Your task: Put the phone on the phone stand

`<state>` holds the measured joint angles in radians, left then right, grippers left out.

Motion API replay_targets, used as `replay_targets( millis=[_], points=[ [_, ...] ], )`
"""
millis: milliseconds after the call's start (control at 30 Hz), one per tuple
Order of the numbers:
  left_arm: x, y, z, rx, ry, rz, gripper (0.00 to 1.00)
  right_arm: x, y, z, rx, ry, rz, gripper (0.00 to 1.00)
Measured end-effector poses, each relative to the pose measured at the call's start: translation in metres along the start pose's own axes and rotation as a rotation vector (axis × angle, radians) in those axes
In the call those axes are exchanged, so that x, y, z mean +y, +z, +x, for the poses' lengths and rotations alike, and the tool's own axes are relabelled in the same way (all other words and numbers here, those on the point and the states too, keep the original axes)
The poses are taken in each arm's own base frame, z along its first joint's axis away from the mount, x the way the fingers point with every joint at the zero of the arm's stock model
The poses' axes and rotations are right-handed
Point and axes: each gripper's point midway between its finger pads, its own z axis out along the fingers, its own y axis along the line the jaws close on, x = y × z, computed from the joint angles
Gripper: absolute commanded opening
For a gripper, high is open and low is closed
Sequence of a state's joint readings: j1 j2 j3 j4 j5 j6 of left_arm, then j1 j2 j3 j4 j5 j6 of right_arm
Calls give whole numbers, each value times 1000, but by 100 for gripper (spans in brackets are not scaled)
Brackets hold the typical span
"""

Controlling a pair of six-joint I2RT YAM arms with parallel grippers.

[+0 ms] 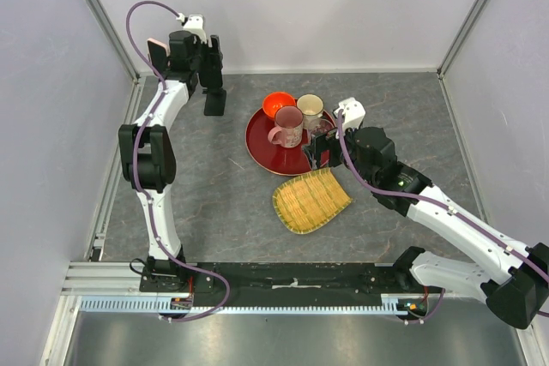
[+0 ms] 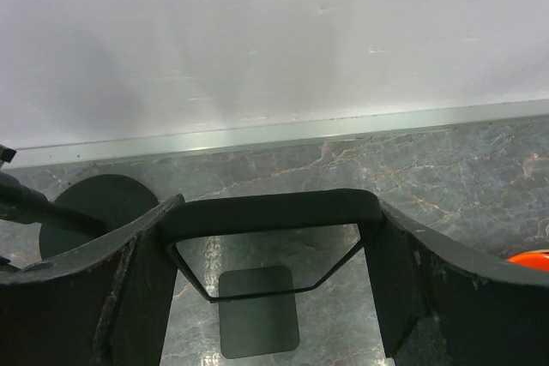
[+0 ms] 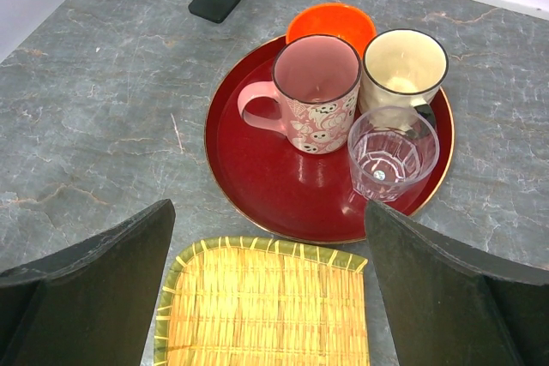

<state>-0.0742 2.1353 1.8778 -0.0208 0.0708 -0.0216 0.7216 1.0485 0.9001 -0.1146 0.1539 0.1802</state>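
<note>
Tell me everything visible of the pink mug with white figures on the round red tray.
The pink mug looks ceramic, with a dark rim and white big-eyed figures printed on its wall. It stands upright and empty on the glossy round red tray, its loop handle pointing away from the other vessels. A cream cup, a clear glass tumbler and an orange cup stand close by; whether they touch it cannot be told.

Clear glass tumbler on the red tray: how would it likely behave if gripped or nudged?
The clear glass tumbler is probably rigid but breakable, and its smooth faceted wall looks slippery. It stands upright and appears empty, so likely light; a nudge might slide it across the glossy red tray.
</note>
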Motion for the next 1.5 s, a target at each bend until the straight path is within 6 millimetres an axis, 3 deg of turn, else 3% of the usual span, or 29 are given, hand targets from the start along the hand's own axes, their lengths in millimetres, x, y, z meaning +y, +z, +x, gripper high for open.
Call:
replay_targets(
  millis=[300, 1233, 1267, 1400, 1500],
  points=[
    [2, 5, 28, 53, -10, -10, 2, -1, 0, 0, 0, 9, -1, 98],
    [11, 11, 29, 19, -69, -77, 2, 0, 1, 1, 6, 15, -10, 98],
    [11, 12, 29, 19, -70, -77, 4, 0, 1, 1, 6, 15, -10, 98],
    [11, 12, 29, 16, -72, -77, 31, 0, 1, 1, 6, 18, -12, 98],
    [11, 13, 29, 15, -72, -76, 43, 0, 1, 1, 6, 18, -11, 98]
  ],
)
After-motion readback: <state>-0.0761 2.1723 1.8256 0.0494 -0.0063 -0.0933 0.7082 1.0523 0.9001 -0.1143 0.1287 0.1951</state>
